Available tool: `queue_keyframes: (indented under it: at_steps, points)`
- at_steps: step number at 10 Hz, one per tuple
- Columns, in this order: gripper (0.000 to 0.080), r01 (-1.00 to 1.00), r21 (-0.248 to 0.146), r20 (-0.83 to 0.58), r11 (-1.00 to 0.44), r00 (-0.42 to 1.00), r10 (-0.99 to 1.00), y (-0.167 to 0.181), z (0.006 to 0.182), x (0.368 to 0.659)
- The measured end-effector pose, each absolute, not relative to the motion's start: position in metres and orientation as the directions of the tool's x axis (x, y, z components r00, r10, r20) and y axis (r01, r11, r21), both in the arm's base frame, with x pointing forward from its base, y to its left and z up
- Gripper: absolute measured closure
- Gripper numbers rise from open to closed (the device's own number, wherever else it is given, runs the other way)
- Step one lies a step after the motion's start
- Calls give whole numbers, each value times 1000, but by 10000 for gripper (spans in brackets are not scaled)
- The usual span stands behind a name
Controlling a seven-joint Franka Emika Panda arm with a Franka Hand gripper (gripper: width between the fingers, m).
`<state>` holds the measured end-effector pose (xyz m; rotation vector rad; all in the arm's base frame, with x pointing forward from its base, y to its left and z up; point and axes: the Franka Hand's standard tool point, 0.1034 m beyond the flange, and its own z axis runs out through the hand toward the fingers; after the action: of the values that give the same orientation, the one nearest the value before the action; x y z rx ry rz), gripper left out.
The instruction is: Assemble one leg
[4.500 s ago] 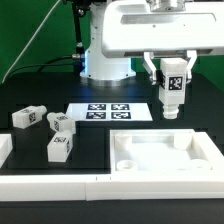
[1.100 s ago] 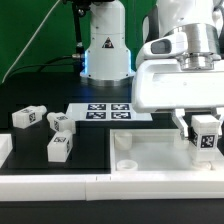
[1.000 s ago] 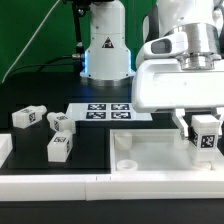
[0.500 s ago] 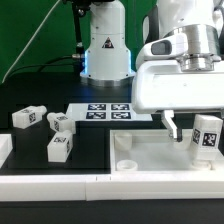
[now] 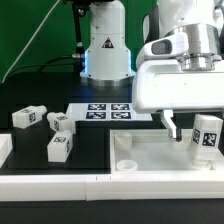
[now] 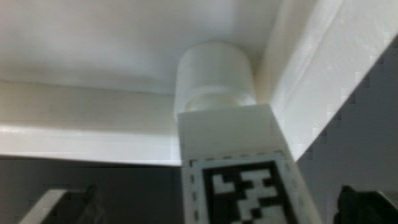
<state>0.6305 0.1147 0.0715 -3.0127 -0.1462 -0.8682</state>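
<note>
A: Where do we log the leg (image 5: 207, 137)?

B: It stands upright at the exterior view's right, over the corner of the tray-like piece (image 5: 140, 133), with its square marker facing the camera. In the wrist view the leg's round end points down into the inner corner of that piece, where 2 raised walls meet. We cannot tell whether the end is seated.

A: And the state of the pincer (image 5: 203, 129)?

B: We note it as spread wide. The 1 finger (image 5: 172, 127) we see in the exterior view stands apart from the leg, with dark background showing between them. The other finger lies past the frame edge. The wrist view shows only 2 dark blurs beside the marker, neither one against the block.

A: What else do we record?

B: 3 loose legs (image 5: 60, 148) lie on the black counter (image 5: 90, 150) at the exterior view's left, 2 close together at the back and 1 nearer the camera. The marker board (image 5: 105, 111) lies flat between them and the robot's base. 2 round bosses sit inside the tray-like piece at its left side.
</note>
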Motion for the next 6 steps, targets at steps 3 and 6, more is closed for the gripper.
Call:
queue_keyframes:
  at_steps: [3,6]
  points:
    - [151,82,-7,350,-997,934,74,115,77,634]
    - [151,56,-23,170,-998,984,51,112,74,635]
